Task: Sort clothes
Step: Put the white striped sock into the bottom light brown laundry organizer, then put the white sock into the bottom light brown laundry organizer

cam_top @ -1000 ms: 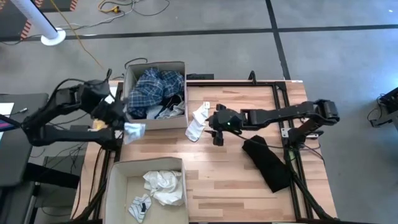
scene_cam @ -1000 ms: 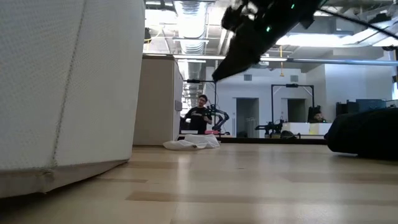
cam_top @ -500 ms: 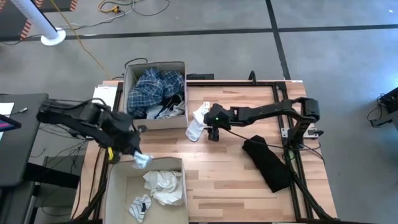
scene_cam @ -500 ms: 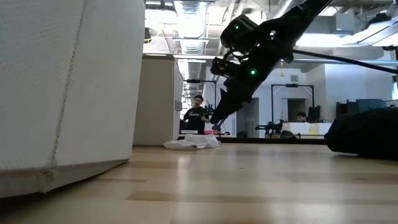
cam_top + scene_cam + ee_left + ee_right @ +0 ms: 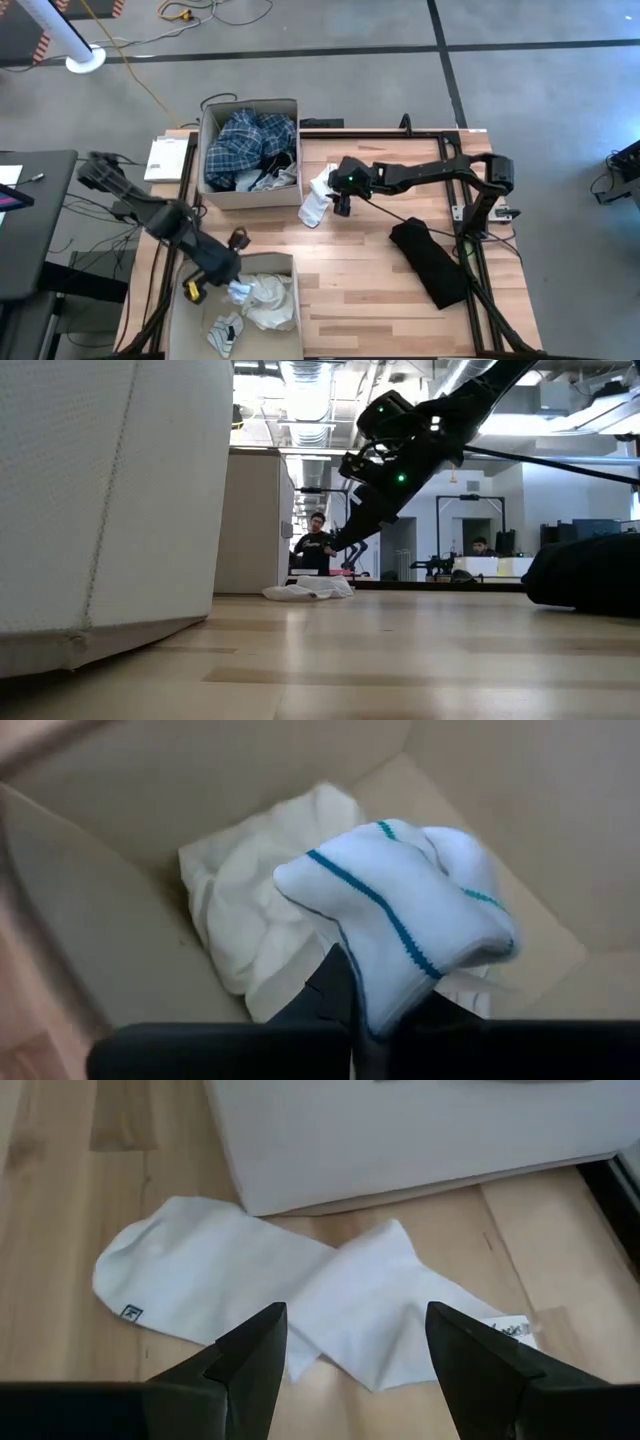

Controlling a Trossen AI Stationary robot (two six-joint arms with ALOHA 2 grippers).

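High view shows one wooden bench carrying two tan cardboard boxes. One box sits at the far left corner, holding a blue plaid garment and some white cloth beside it. The second box sits at the near left corner, holding a crumpled white garment and one small white piece with a dark mark.

Two dark arms work here. Reaching from the bench's right edge, the right arm holds its right pincer over a pair of white socks that lie flat on the wood just beside the far box; in the right wrist view the two fingers stand spread wide, above the two overlapping socks and clear of them. Coming in from the left, the left arm has its left pincer inside the near box, pinching one white sock with teal stripes over the crumpled white garment.

One black garment lies alone on the right part of the bench, well apart from the socks.

Low view shows two people far back in the room.
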